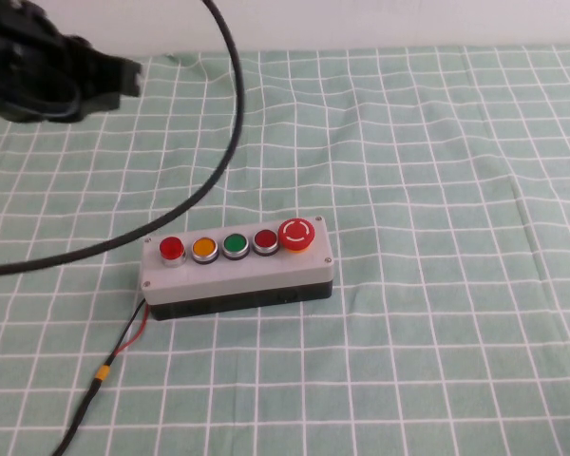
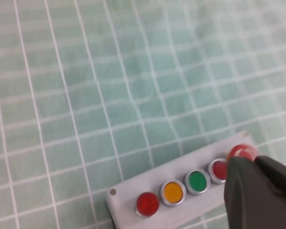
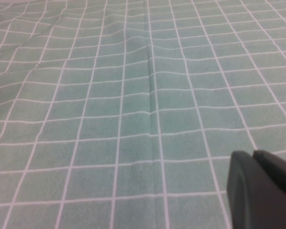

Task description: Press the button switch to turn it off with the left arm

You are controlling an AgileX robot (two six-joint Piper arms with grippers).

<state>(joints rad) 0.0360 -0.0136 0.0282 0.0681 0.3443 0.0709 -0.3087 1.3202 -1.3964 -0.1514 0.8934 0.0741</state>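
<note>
The button switch is the small bright-red button with a silver rim at the left end of the grey five-button box. It also shows in the left wrist view. My left arm is at the far left, well behind the box. My left gripper is raised, its fingers shut and empty, and in its wrist view it covers part of the mushroom button. My right gripper is shut and empty over bare cloth, out of the high view.
Along the box from the bright-red button sit orange, green and darker red buttons and a large red mushroom button. A thick black cable arcs over the cloth. Red and black wires leave the box's left end.
</note>
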